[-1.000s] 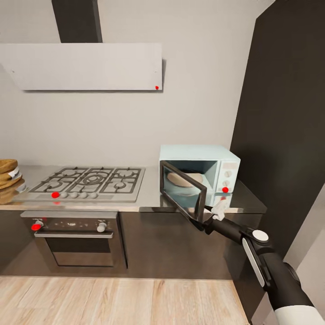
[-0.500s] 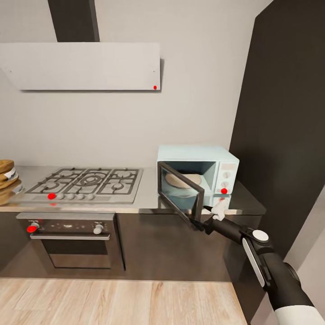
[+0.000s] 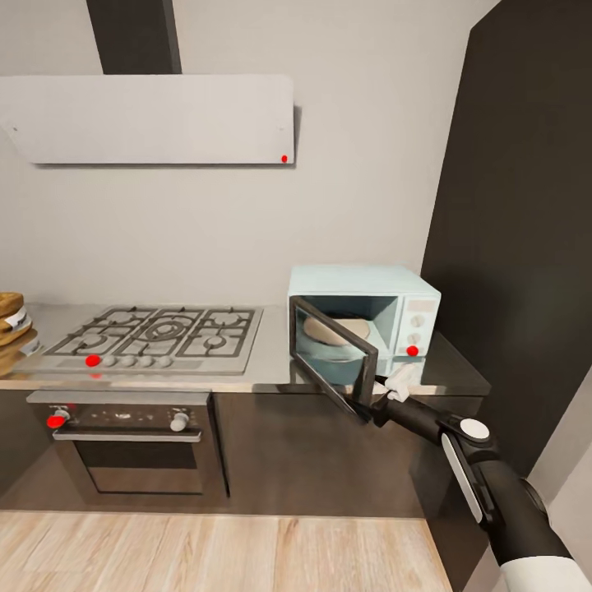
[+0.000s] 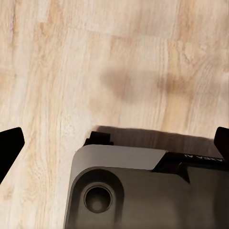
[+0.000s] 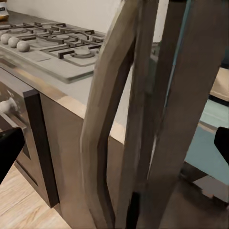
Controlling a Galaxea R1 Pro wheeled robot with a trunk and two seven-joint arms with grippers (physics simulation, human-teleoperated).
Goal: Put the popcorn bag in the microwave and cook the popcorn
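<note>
One robot arm at an open microwave on a kitchen countertop.

From the left: a gas hob (image 3: 156,337) sits in the grey countertop (image 3: 275,362) above a dark oven (image 3: 131,444). The mint-blue microwave (image 3: 395,292) stands further right, door (image 3: 333,355) swung open, a round tan dish inside. The right gripper (image 3: 372,403) meets the door's lower edge, fingers spread wide. The left gripper (image 4: 114,148), also wide apart, hangs over wood floor (image 4: 95,57).

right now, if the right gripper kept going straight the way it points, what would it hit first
Most likely the microwave door: in the right wrist view its open edge stands close, straight ahead between the fingertips of the right gripper. Depth is hard to judge, but nothing lies nearer in that line.
</note>
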